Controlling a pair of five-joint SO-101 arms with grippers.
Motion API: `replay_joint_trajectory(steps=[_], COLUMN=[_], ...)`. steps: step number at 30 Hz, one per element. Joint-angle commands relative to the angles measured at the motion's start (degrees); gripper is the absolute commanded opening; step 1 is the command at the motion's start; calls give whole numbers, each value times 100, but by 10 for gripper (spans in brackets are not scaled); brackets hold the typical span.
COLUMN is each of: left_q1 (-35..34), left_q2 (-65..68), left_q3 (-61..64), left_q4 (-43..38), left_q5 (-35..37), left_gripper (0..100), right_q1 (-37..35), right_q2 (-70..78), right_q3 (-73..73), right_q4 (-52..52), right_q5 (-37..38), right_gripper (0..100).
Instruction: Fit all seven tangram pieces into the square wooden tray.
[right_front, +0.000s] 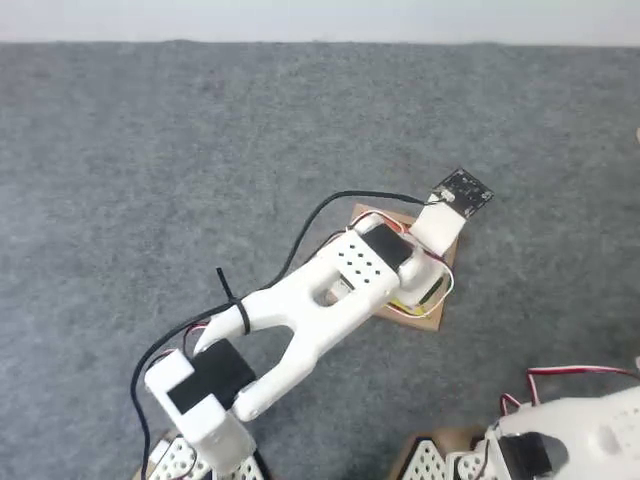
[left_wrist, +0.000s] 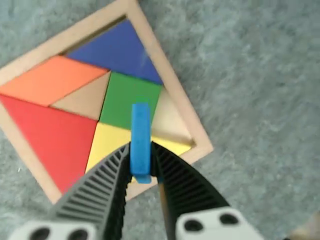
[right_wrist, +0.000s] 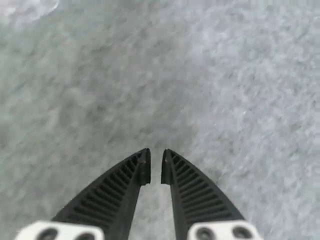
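gently tip the blue piece, clamped edge-up in the left gripper, flat into the tray at its bare gap; leave the right gripper nearly together, empty.

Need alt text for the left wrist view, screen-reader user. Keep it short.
The left gripper, shut on a small blue piece held edge-on, is over the square wooden tray on grey carpet. In the tray lie a blue triangle, orange parallelogram, red triangle, green square and yellow piece; beside the green square is a bare triangular gap.
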Motion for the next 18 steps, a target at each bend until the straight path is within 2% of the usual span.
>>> replay_joint_trajectory(steps=[1,6,12,18], left_q1=[44,53,176,149], left_q2=[-167,132,1125,1284], left_q3=[-259,-479,-1367,-1534], left_q4=[-264,-466,-53,220], left_q5=[62,62,62,325], left_gripper=[10,11,12,45], right_q1=[119,84,40,22], right_q2=[101,57,-22,-31], right_q3=[-1134,-1732,-1811,-1908], right_q4=[435,971,1112,1112], right_q5=[-123,-132,-79,-70], right_gripper=[69,69,69,69])
